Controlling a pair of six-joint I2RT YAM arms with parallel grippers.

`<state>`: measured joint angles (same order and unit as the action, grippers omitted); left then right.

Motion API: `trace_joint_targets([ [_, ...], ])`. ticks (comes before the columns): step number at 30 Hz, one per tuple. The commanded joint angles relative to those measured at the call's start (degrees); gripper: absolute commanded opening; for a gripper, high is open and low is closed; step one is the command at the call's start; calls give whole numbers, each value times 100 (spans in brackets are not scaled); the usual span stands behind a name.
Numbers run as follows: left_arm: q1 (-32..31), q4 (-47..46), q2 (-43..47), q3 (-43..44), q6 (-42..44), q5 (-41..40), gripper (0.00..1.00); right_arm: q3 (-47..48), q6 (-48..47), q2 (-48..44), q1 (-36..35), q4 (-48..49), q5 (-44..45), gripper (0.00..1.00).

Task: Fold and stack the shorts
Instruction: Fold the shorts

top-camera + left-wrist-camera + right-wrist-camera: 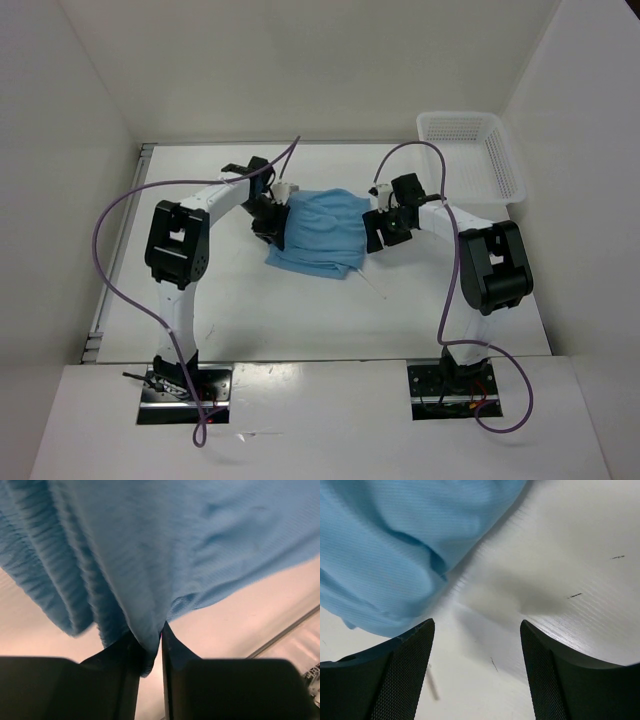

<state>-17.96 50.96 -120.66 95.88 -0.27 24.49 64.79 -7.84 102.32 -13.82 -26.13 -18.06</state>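
Observation:
The light blue shorts (320, 230) lie folded in a flat bundle on the white table (300, 320), between my two grippers. My left gripper (272, 222) is at their left edge. In the left wrist view a fold of the shorts (175, 540) reaches down between the fingers of the left gripper (148, 630), whose jaws stand slightly apart with a lit gap below the cloth. My right gripper (378, 232) hovers just off the right edge. The right wrist view has the right gripper (477, 625) wide open over bare table, with the shorts (385, 545) at its upper left.
A white mesh basket (470, 150) stands at the back right corner of the table. White walls close in the table at the back and on both sides. Purple cables loop from both arms.

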Motion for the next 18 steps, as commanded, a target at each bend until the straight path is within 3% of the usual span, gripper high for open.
trace_joint_targets([
  [1,151,-25,-220,-60,27,223,29,129,-192,-116,29,82,-118,75],
  [4,205,-25,-283,-60,27,223,41,436,-262,-116,29,29,-171,75],
  [9,205,115,-64,-7,27,223,50,903,-141,-46,29,29,-233,75],
  [13,257,292,131,-147,27,144,50,1412,457,226,90,257,-153,75],
  [18,257,292,-27,-333,27,187,43,2149,845,1034,90,477,-101,74],
])
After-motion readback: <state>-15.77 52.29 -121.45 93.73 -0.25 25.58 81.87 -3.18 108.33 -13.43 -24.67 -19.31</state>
